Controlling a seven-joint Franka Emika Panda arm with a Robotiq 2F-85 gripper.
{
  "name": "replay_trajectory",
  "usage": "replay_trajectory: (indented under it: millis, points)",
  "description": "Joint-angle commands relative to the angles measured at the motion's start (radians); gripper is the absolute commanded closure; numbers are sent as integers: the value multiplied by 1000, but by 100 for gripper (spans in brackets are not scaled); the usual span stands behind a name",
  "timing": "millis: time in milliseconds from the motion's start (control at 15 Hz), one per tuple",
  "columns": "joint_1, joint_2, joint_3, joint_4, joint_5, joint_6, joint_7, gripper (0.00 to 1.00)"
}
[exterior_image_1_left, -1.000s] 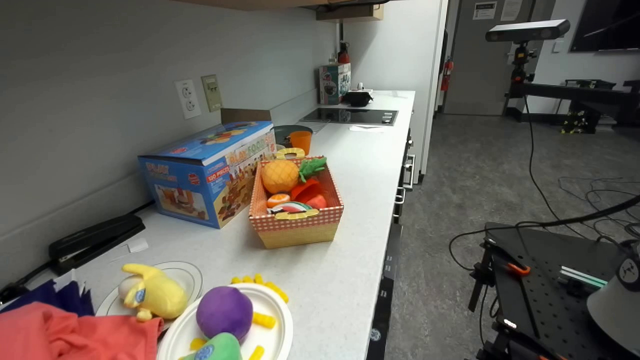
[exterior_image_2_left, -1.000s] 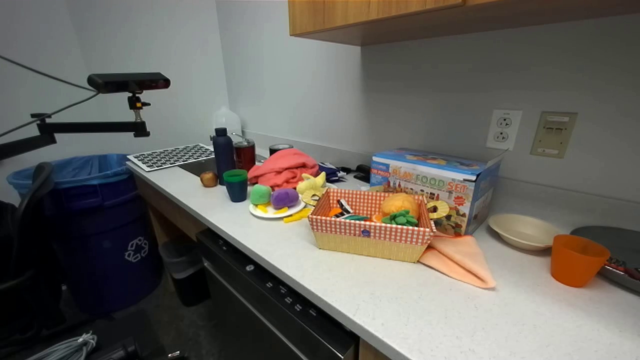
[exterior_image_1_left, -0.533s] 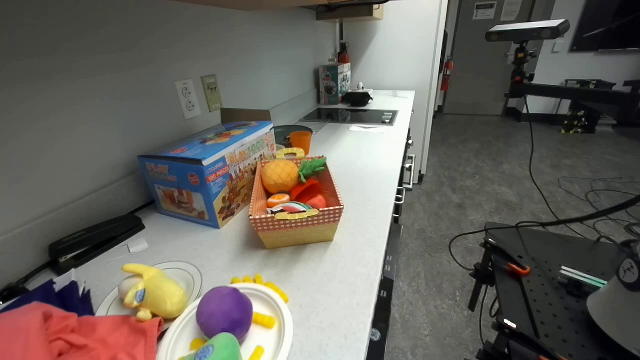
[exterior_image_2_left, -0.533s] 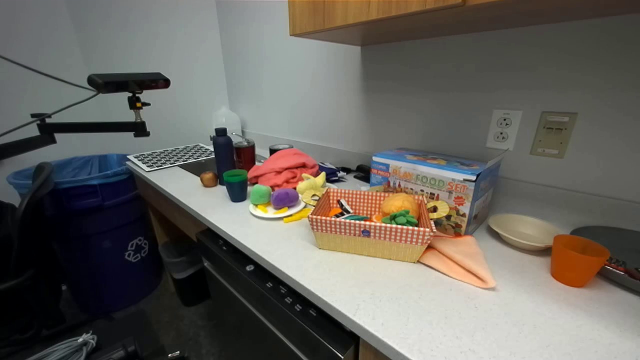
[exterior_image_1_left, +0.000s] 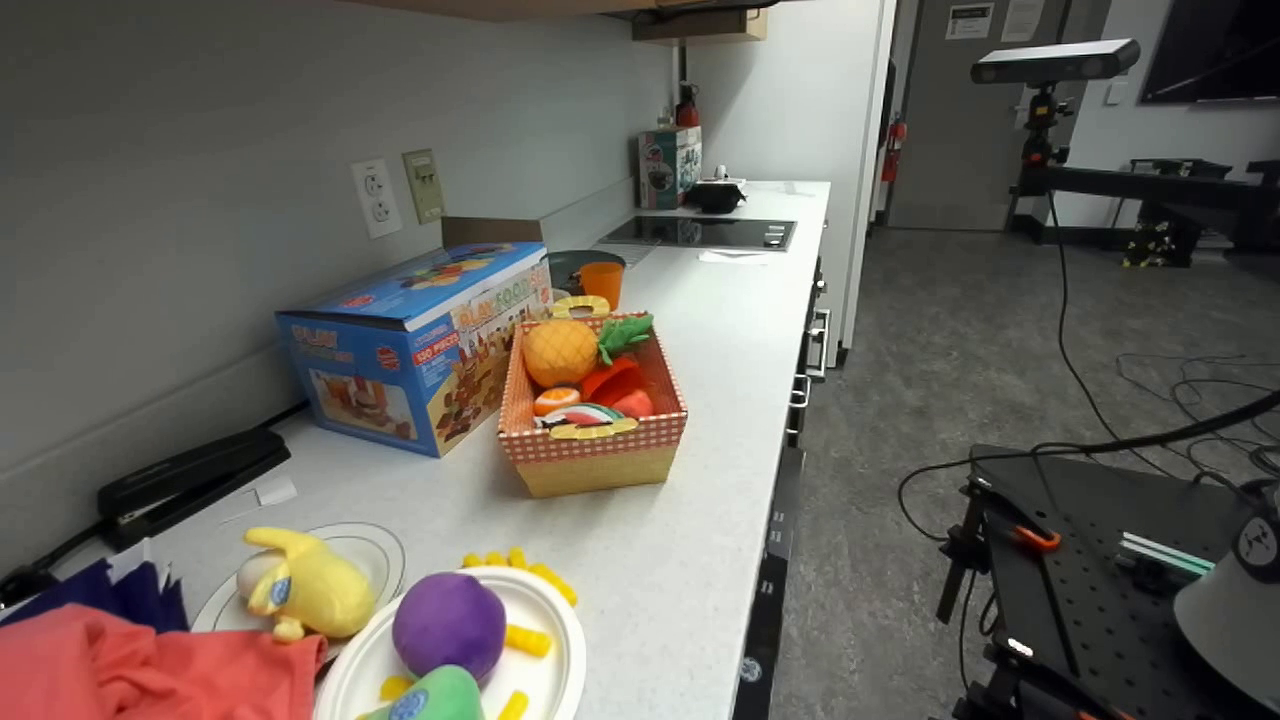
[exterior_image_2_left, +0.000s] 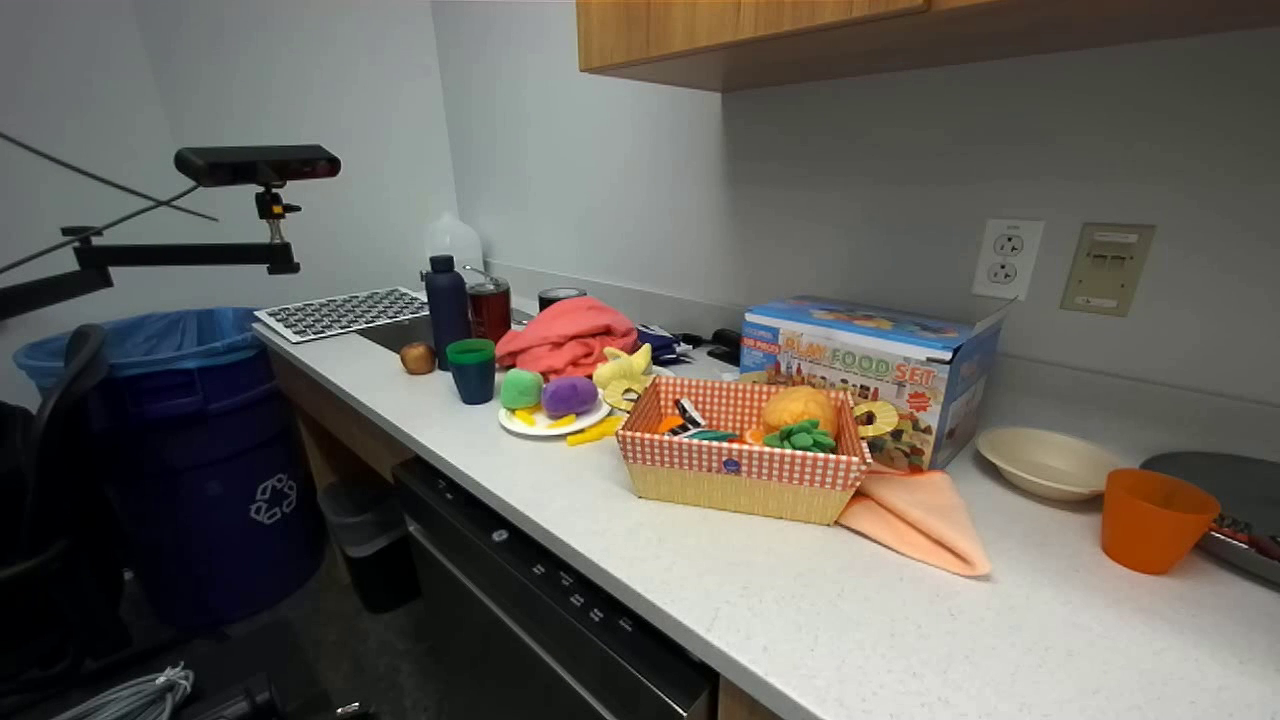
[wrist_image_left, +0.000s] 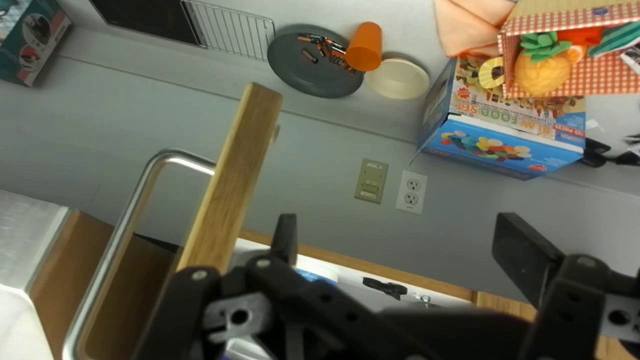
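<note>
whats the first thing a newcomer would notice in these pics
Probably the red-checked basket holding a toy pineapple, on the counter beside the blue box in both exterior views. In the wrist view, the open gripper stands out, seen beside an open wooden cabinet door with a metal handle.

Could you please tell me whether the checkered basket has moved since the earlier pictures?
No. In both exterior views the checkered basket sits just where it did, judged against the wall outlet, with no visible shift either way.
</note>
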Motion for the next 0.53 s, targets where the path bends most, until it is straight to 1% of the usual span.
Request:
replay_trajectory:
  millis: [0, 267, 467]
  points:
    - [-32, 43, 32, 10, -58, 53, 23, 0]
    - [-67, 61, 64, 16, -89, 114, 91, 0]
    - [-109, 53, 80, 8, -112, 96, 148, 0]
